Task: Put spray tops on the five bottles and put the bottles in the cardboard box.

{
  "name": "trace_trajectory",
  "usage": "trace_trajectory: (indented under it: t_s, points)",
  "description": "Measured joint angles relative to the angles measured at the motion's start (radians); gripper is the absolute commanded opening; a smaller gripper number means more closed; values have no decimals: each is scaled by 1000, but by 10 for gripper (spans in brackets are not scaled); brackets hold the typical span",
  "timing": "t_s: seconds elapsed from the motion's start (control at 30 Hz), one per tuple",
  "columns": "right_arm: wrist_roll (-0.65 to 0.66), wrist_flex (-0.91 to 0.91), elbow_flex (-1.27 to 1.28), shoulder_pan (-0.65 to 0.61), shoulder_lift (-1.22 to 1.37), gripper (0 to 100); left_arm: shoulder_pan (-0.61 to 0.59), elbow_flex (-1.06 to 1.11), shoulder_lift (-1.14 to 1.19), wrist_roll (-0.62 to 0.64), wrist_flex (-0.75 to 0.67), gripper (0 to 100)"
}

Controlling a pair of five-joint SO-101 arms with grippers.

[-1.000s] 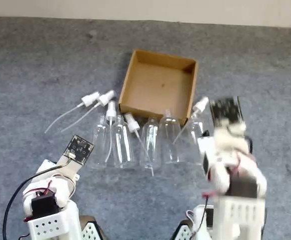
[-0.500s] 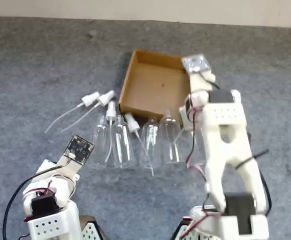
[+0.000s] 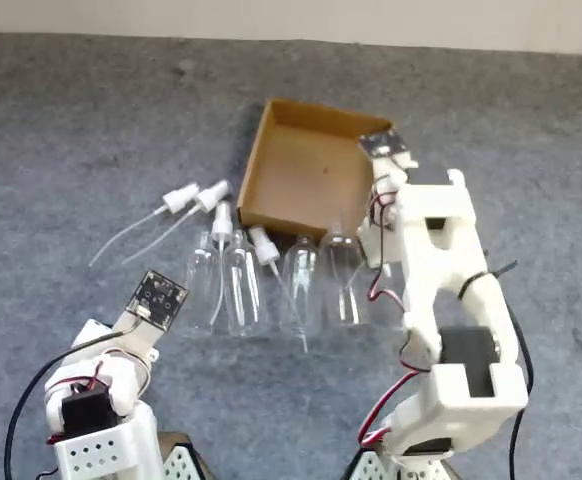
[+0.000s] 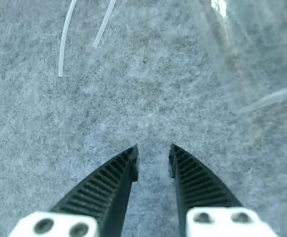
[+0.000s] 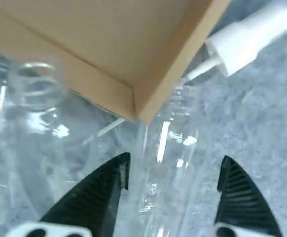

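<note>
Several clear bottles lie in a row on the grey carpet, among them a bottle (image 3: 243, 285) and a bottle (image 3: 299, 285), just in front of the cardboard box (image 3: 316, 175). White spray tops (image 3: 181, 197) with long tubes lie left of the box. My right gripper (image 5: 173, 168) is open above the rightmost bottle (image 5: 168, 163), one finger on each side of it, at the box corner (image 5: 138, 111). A spray top (image 5: 252, 32) lies just beyond that bottle. My left gripper (image 4: 153, 160) hovers over bare carpet, its fingers almost together with nothing between them.
The right arm (image 3: 436, 260) stretches over the right end of the bottle row. The left arm (image 3: 121, 360) sits at the near left. Two loose tubes (image 4: 64, 39) lie ahead of the left gripper. Open carpet surrounds the box.
The right arm moved forward from just right of the bottle row to the box's near right corner, then dropped toward the rightmost bottle. The left arm stayed still.
</note>
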Motion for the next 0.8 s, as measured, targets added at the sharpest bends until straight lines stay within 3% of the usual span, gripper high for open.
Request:
trace_trajectory:
  t_s: [0.1,0.4,0.5,0.8]
  points:
    - [21,-2,0,14,35,235,0,0,0,0,0,74]
    - [28,-60,-3,127,98,59,0,0,0,0,0,74]
    - [43,-58,-3,218,98,44,0,0,0,0,0,74]
    - [285,20,-5,548,98,44,0,0,0,0,0,74]
